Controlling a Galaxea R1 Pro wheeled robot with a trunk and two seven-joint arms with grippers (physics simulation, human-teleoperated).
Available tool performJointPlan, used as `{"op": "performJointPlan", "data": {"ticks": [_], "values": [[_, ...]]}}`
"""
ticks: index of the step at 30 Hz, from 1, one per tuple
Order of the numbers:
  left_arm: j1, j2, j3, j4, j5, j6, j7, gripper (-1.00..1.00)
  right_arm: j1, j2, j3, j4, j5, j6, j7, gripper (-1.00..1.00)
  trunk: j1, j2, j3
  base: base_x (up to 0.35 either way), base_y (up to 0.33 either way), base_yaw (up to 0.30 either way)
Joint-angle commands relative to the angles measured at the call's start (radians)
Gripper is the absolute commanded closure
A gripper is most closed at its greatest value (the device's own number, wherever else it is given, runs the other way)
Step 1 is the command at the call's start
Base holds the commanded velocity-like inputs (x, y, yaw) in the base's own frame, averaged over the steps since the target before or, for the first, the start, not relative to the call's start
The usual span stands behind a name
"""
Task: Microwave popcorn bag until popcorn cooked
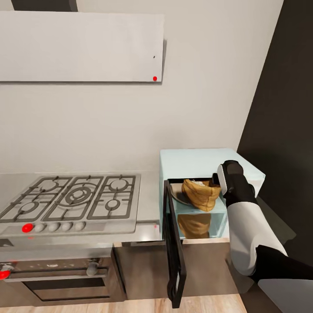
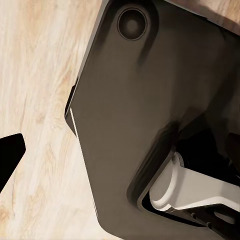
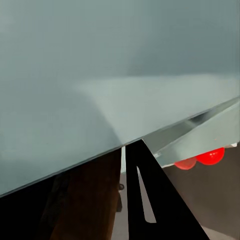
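Observation:
The pale blue microwave (image 1: 204,161) stands at the right end of the grey countertop (image 1: 148,204). Its dark door (image 1: 174,248) is swung wide open toward me. Inside, the brown popcorn bag (image 1: 201,195) rests tilted on a plate, with whitish popcorn (image 1: 199,183) at its mouth. My right arm reaches into the cavity, and the right gripper (image 1: 216,179) is at the bag's upper right edge. In the right wrist view a dark finger (image 3: 150,200) stands beside the brown bag (image 3: 85,205), with the microwave's pale inner wall behind. One dark finger (image 2: 10,155) of my left gripper hangs over wooden floor, holding nothing.
A gas hob (image 1: 74,195) with a red knob (image 1: 27,227) lies left of the microwave, above a built-in oven (image 1: 56,278). A white hood (image 1: 82,45) hangs over it. A dark wall (image 1: 287,87) closes the right side. My dark base (image 2: 150,115) shows in the left wrist view.

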Motion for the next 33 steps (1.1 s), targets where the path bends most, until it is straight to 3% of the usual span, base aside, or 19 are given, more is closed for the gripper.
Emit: {"op": "performJointPlan", "data": {"ticks": [1,4,5,13,21,23,27,33], "values": [[0.0,-0.001,0.004,-0.002,0.001,-0.001,0.002,-1.0,0.0,0.001,-0.003,0.009,0.031,0.006,0.007,1.0,0.001,0.0,-0.002,0.004,0.0,0.0],[0.0,-0.001,0.004,-0.002,0.001,-0.001,0.002,-1.0,0.0,0.001,-0.003,0.01,0.03,0.006,0.007,1.0,0.001,0.0,-0.002,0.001,0.0,0.0],[0.0,-0.001,0.004,-0.002,0.001,-0.001,0.002,-1.0,0.0,0.001,-0.003,0.01,0.029,0.006,0.007,-1.0,0.001,0.0,-0.002,0.0,0.0,0.0],[0.0,-0.001,0.004,-0.002,0.001,-0.001,0.002,-1.0,0.0,0.001,-0.003,0.007,0.03,0.006,0.015,-1.0,0.001,0.0,-0.002,0.0,0.0,0.0],[0.0,-0.001,-0.001,-0.002,-0.002,-0.001,0.002,-1.0,0.0,0.002,-0.002,-0.076,0.024,0.006,0.033,-1.0,0.001,0.0,-0.002,0.0,0.0,0.0],[0.0,-0.001,-0.001,-0.002,-0.002,-0.001,0.002,-1.0,0.0,0.002,-0.004,-0.101,0.007,0.006,0.034,-1.0,0.001,0.0,-0.002,-0.05,0.0,0.0],[0.0,-0.003,0.0,0.0,-0.001,-0.001,0.002,-1.0,-0.001,0.001,-0.005,-0.134,-0.029,0.006,0.041,-1.0,0.001,0.0,-0.002,-0.239,0.0,0.0],[0.0,-0.004,0.0,0.001,-0.001,-0.001,0.002,-1.0,0.0,-0.001,-0.005,-0.138,-0.032,0.006,0.041,-1.0,0.001,0.0,-0.002,-0.334,0.0,0.0]]}}
